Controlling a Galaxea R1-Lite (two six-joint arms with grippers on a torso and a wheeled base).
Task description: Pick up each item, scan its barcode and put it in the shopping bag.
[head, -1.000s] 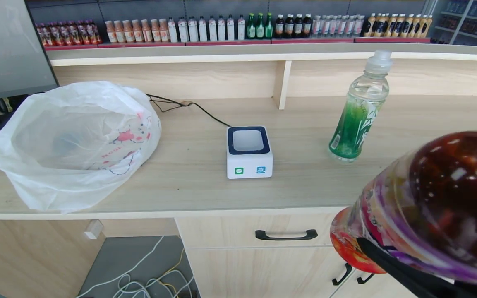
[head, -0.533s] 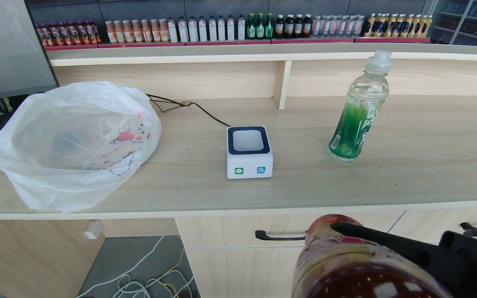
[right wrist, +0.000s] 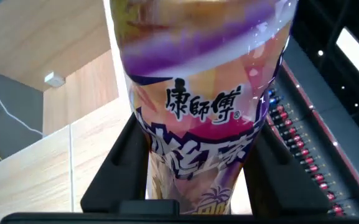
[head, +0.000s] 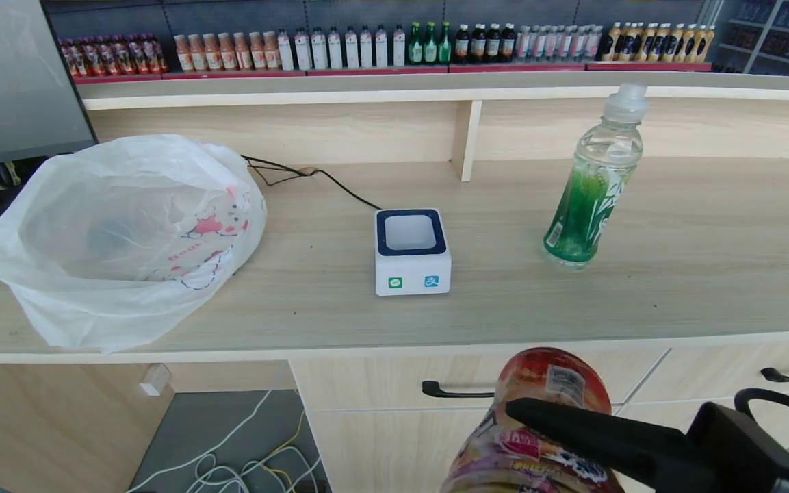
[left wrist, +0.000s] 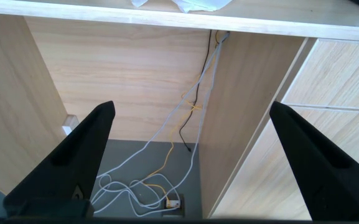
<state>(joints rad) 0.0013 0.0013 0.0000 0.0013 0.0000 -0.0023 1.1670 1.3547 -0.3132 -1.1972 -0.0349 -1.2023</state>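
– Two bottles, is it?

– Yes. The right end effector (right wrist: 198, 168) has its black fingers (head: 572, 431) clamped on either side of a round plastic bottle (head: 545, 383). It holds dark reddish drink under a glossy wrap of purple, red and yellow, and hangs on the robot's side of the counter (head: 675, 274).

– And the other?

– Beyond that end effector, upright on the pale wood-grain top: a green bottle (head: 592, 185), clear and waisted, with a pale cap.

– Where's the scanner?

– Ahead and to the left of it. The scanner (head: 412, 250) is a white, round-cornered box with a dark blue frame round its top window. Farther left slumps the shopping bag (head: 120, 233), thin crinkled translucent film with its mouth open.

– The left end effector (left wrist: 193, 112)?

– Spread wide with nothing between its fingers, facing the wood panel and cables (left wrist: 167, 180) beneath the counter.
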